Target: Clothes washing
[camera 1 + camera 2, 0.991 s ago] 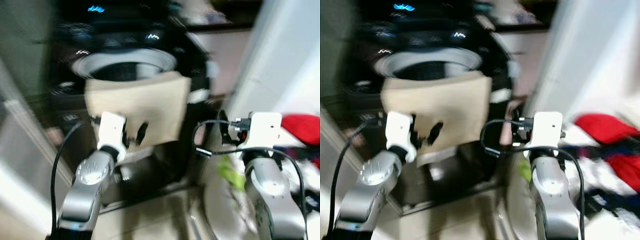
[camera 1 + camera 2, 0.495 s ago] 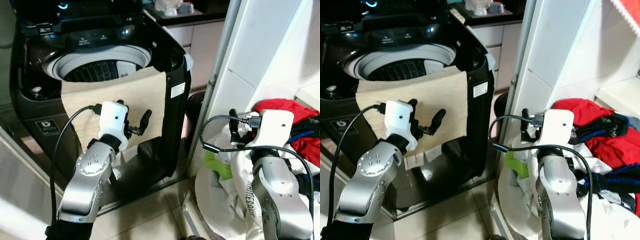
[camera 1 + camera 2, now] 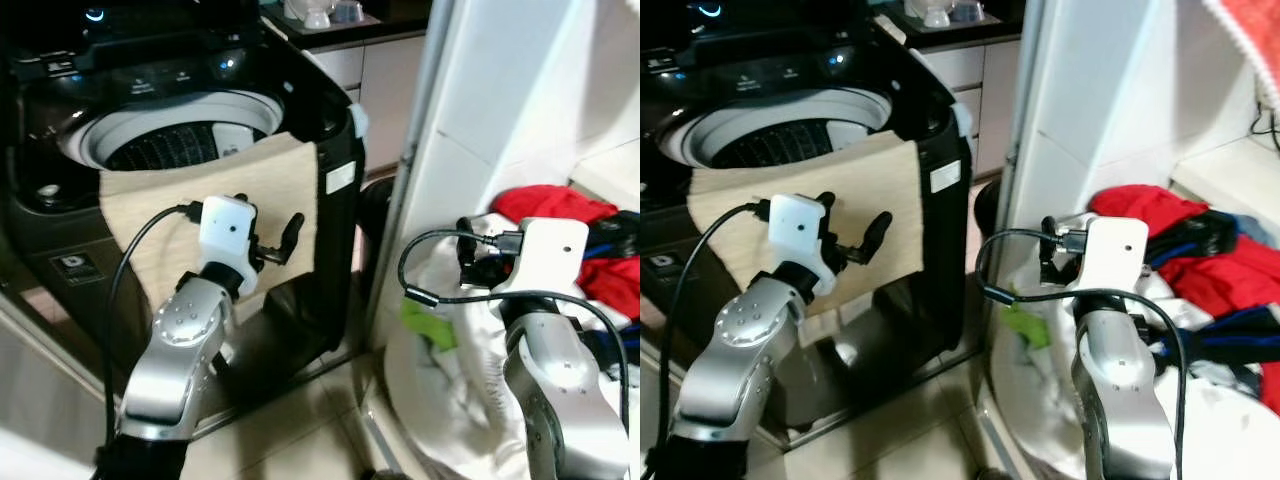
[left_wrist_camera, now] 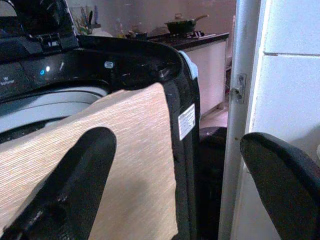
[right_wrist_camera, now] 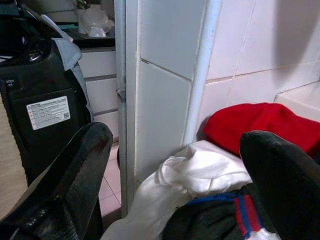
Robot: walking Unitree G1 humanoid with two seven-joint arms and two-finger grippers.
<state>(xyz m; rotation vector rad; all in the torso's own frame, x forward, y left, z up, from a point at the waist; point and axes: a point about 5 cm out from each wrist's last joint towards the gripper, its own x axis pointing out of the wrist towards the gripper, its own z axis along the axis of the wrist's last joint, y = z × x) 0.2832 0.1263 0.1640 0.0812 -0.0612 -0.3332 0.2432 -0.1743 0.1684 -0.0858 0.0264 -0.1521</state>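
A black top-loading washing machine (image 3: 335, 140) stands open, its white drum (image 3: 170, 140) in sight. A beige cloth (image 3: 200, 190) hangs over the front rim. My left gripper (image 3: 268, 235) is open in front of that cloth, and nothing sits between its fingers (image 4: 75, 185). To the right a pile of laundry lies against the tiled wall: a red garment (image 5: 260, 127), a white one (image 5: 195, 170) and a dark one with blue and red stripes (image 5: 220, 220). My right gripper (image 5: 175, 145) is open just above the pile, holding nothing.
A white tiled wall (image 3: 500, 90) and a grey door post (image 3: 415, 130) stand between the machine and the pile. A green scrap (image 3: 420, 325) lies among the white fabric. A counter with bowls (image 3: 320, 15) is behind. Tiled floor (image 3: 300, 430) lies below.
The view was blurred a second ago and has steadied; the whole picture has shifted slightly left with the camera. Both grippers stay open and are moving.
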